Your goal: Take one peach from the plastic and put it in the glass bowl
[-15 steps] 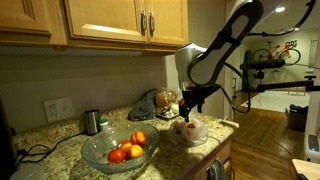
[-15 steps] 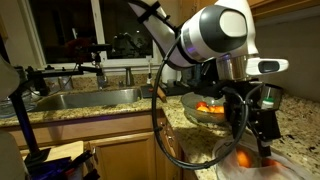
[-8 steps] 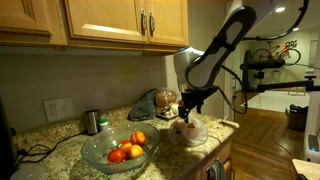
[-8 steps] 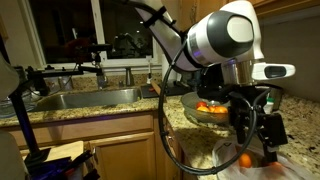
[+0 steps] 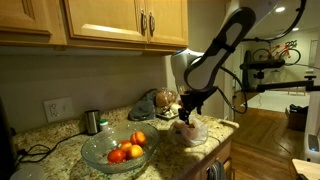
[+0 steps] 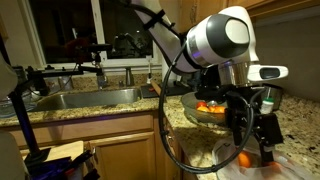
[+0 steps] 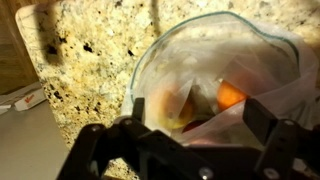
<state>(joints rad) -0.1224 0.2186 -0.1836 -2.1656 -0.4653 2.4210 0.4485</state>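
My gripper (image 7: 199, 115) hangs open just above the plastic (image 7: 215, 70), a wrinkly see-through bag on the granite counter. Its two black fingers straddle the bag's middle. Through the film one orange peach (image 7: 232, 95) shows clearly and a paler one (image 7: 165, 105) lies beside it. In both exterior views the gripper (image 5: 187, 112) (image 6: 255, 135) sits over the bag (image 5: 193, 133), with a peach (image 6: 244, 158) just below the fingers. The glass bowl (image 5: 88, 150) (image 6: 190, 115) stands apart from the bag on the counter and holds several peaches (image 5: 125, 152).
A small steel cup (image 5: 92, 122) stands behind the bowl near a wall outlet (image 5: 58, 108). A brownish bundle (image 5: 150, 103) lies at the back of the counter. A sink (image 6: 90, 98) lies beyond the bowl. The counter edge runs close to the bag. Cabinets hang overhead.
The gripper has shifted slightly over the bag and stays open. The bag, bowl and peaches have not moved.
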